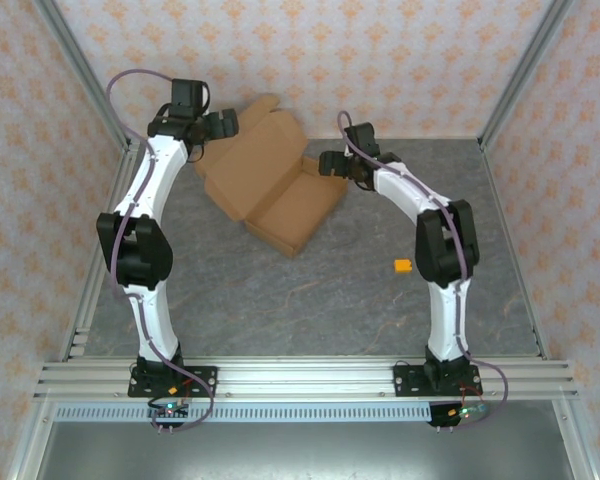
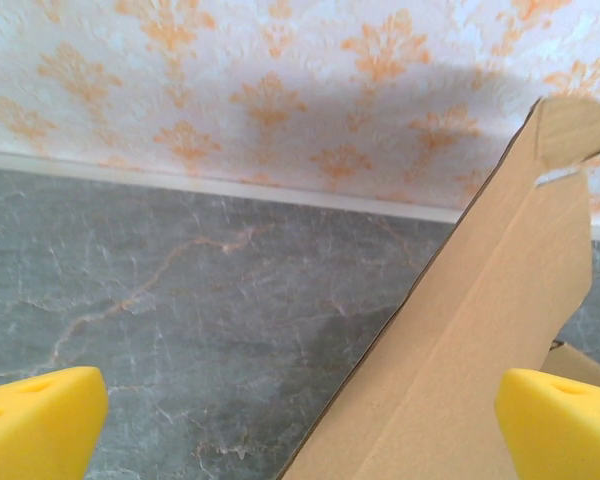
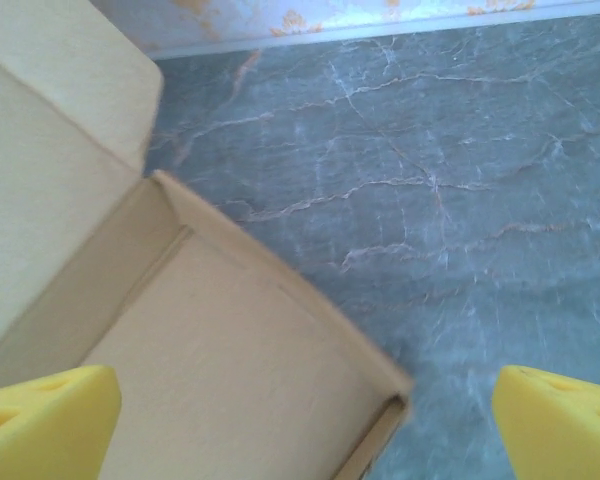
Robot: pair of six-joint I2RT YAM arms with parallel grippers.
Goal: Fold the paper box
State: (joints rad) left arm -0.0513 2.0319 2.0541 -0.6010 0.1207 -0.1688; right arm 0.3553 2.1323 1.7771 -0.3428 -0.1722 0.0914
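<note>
The paper box point(image 1: 270, 190) is brown cardboard at the back of the table, its shallow tray toward the right and its lid panel lying open toward the back left. My left gripper point(image 1: 220, 124) hovers at the lid's back-left edge. It is open, and in the left wrist view the lid flap point(image 2: 480, 330) slants up between the yellow fingertips point(image 2: 40, 425) without touching them. My right gripper point(image 1: 332, 163) is open beside the tray's right corner. The right wrist view looks down into the tray point(image 3: 230, 370), whose side walls stand up.
A tiny orange block point(image 1: 404, 267) lies on the grey marbled table point(image 1: 310, 300) to the right, near the right arm's elbow. Patterned walls close off the back and both sides. An aluminium rail runs along the near edge.
</note>
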